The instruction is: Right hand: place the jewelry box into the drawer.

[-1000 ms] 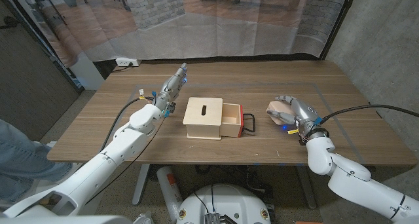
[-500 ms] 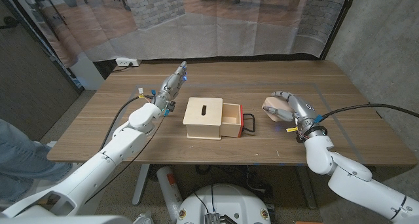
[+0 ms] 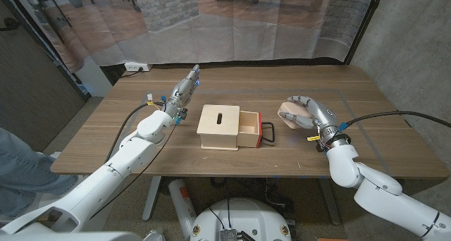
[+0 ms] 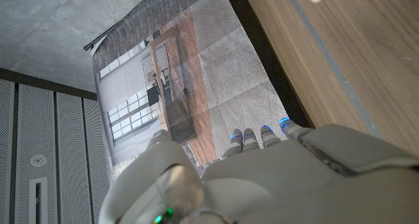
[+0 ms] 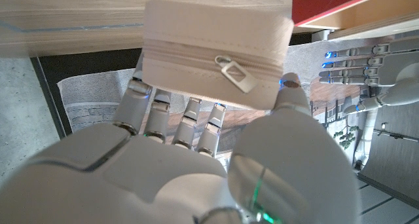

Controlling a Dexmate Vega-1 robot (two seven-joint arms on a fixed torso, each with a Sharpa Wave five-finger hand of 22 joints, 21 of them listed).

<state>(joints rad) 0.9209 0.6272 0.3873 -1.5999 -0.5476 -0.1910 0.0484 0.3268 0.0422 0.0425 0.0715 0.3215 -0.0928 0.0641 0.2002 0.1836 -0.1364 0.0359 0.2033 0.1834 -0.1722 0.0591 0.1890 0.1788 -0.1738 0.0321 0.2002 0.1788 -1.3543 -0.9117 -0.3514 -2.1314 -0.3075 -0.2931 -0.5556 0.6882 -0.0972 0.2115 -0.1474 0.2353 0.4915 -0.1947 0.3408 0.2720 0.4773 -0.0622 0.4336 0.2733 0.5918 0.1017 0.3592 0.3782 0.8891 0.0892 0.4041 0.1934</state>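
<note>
So far grasped and lifted: right hand (image 3: 307, 114) clasping jewelry box (image 5: 216, 54) just above table (image 3: 366, 146), right of open drawer (image 3: 249, 130); carry under way, drop-in remaining.

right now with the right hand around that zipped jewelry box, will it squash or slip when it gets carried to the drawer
The jewelry box shows stitched seams and a zipper, so its cover probably gives a little yet holds its blocky shape. It looks light for its size. The right hand grips it between fingers and thumb; the matte cover seems unlikely to slip on the way to the open drawer.
</note>
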